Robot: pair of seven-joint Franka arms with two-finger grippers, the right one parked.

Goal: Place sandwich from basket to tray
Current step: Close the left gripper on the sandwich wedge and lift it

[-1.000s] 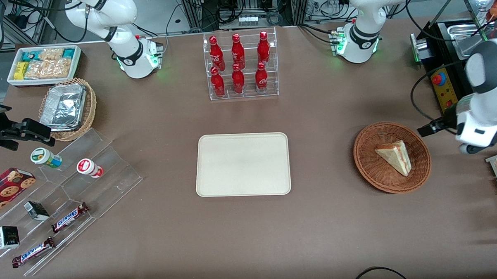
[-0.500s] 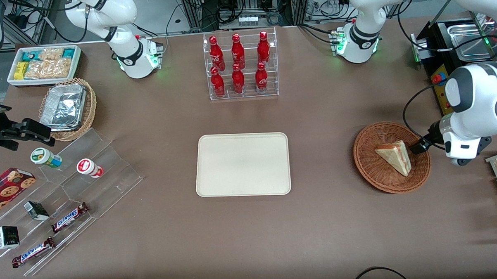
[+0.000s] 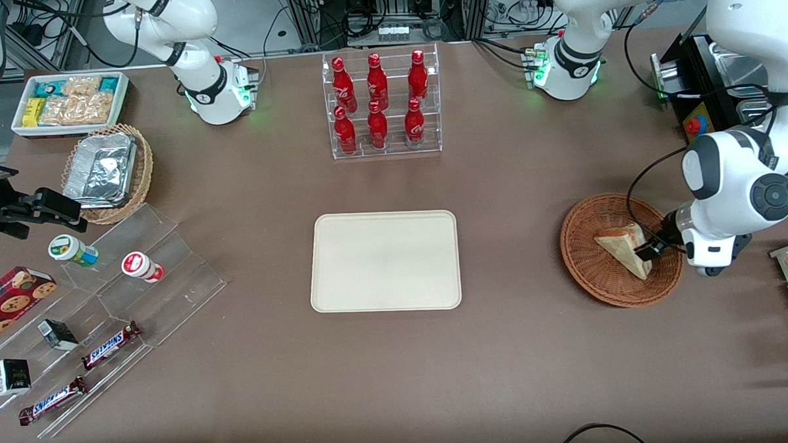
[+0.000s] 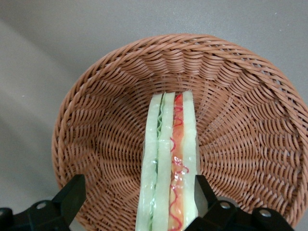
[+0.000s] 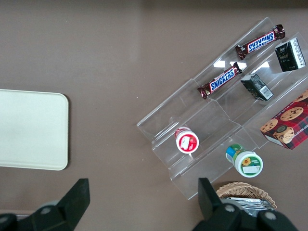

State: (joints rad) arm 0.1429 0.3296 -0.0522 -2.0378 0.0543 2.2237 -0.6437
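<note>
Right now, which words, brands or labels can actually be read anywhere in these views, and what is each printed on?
"SNICKERS": on two chocolate bars lying on the clear stepped display.
White script on the red bottles: too small to read.
Lids of the two small cups, the cookie box and the dark packets: print illegible.
No text on the sandwich, basket, tray or the open gripper above the sandwich.

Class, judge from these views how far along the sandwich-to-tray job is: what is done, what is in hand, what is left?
Done: the gripper has reached the basket. In hand: its open fingers are coming down above the sandwich, which lies in the basket, not yet gripped. Left: closing, lifting and carrying it to the tray, which holds nothing.
</note>
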